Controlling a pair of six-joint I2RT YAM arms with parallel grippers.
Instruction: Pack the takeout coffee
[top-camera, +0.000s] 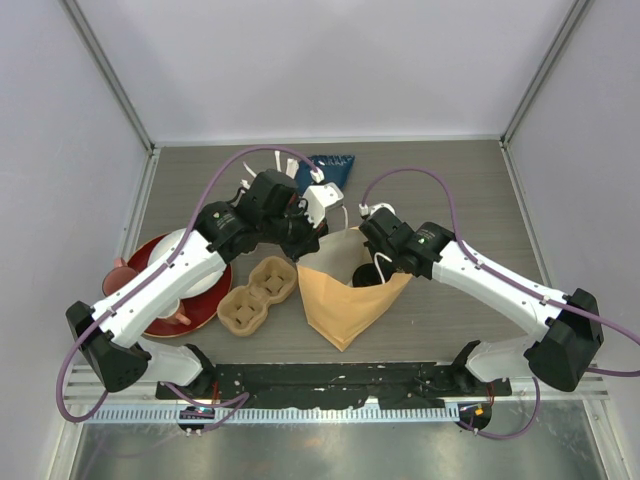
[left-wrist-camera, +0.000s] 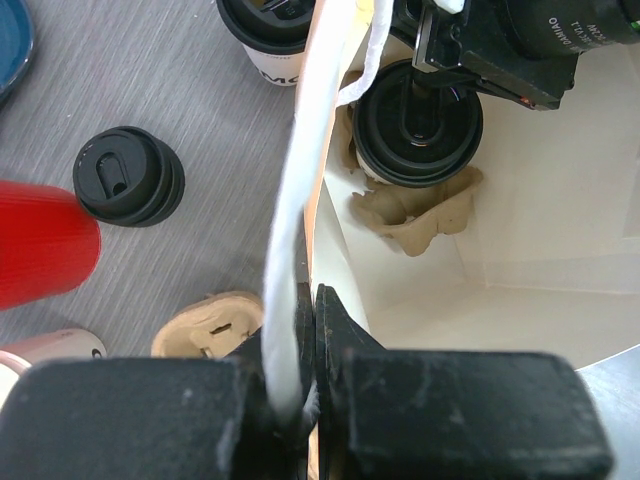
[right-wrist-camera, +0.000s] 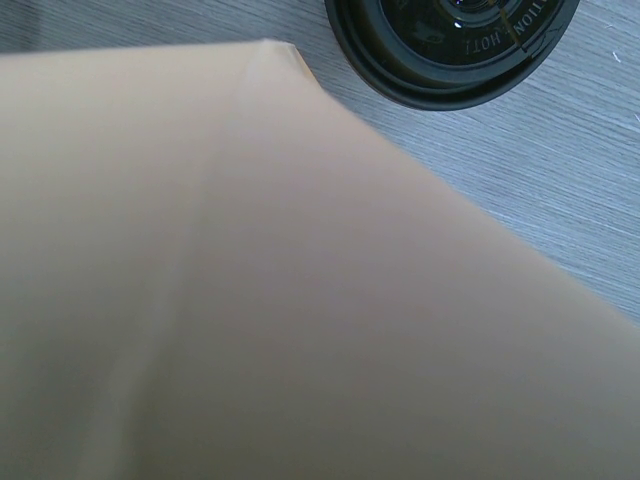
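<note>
The left gripper (left-wrist-camera: 313, 305) is pinched tight on the rim of the bag (top-camera: 345, 300), holding that side of the mouth up. The right gripper (top-camera: 374, 250) is closed as well, down at the bag's mouth right over the bagged cup (left-wrist-camera: 418, 120); I can't tell whether it has hold of anything there. That cup sits inside the bag in a pulp tray (left-wrist-camera: 420, 210). A stack of loose black lids stands on the table just outside the bag wall, near the red cup (left-wrist-camera: 40, 245), and a far cup (left-wrist-camera: 268, 30) stands close to the bag's edge. An empty tray (top-camera: 257, 295) lies left of the bag.

To my eye these cups want a soft touch: thin paper walls that would dent under a hard squeeze, and a slick plastic lid that is only pressed on and might pop off if lifted by it. I'd take one around the paper wall just under the lid rim, keep it upright, and mind the floppy bag, which I'd guess sags shut without that rim hold
</note>
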